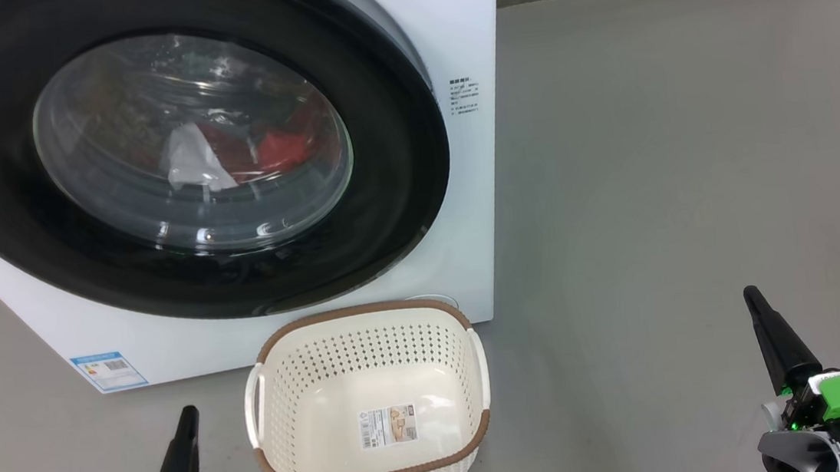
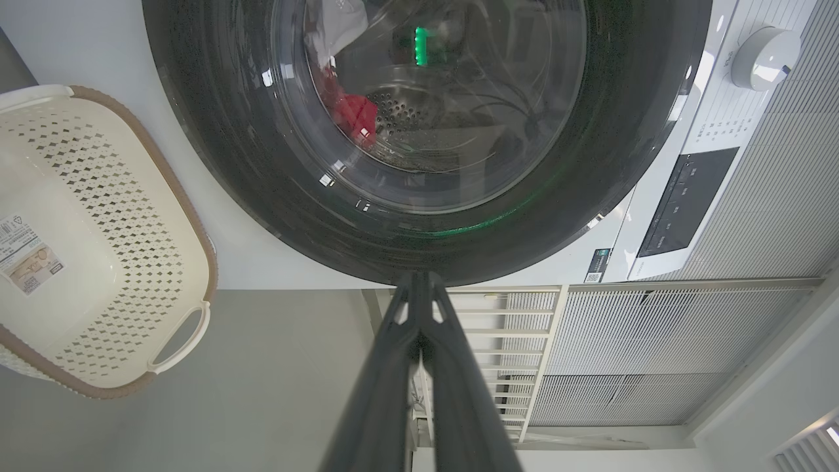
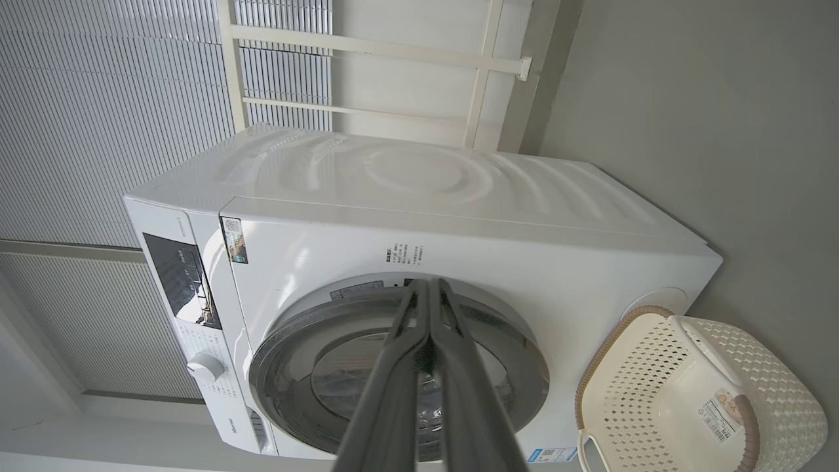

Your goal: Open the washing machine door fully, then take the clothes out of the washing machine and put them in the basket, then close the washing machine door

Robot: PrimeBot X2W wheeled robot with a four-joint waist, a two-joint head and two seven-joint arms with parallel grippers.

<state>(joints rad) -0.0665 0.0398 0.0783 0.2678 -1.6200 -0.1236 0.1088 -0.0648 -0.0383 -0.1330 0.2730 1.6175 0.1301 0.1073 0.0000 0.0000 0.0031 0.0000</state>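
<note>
Grey floor [image 1: 687, 125]; white slatted wall [image 3: 98, 98]

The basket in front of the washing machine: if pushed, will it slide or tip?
The basket is empty perforated plastic, so probably light; on the smooth floor it would likely slide. It is wide and low, so tipping seems unlikely.

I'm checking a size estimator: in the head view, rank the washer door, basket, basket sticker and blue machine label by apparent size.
1. the washing machine door
2. the basket
3. the sticker inside it and the blue label look about alike, so I leave them unranked.
</note>
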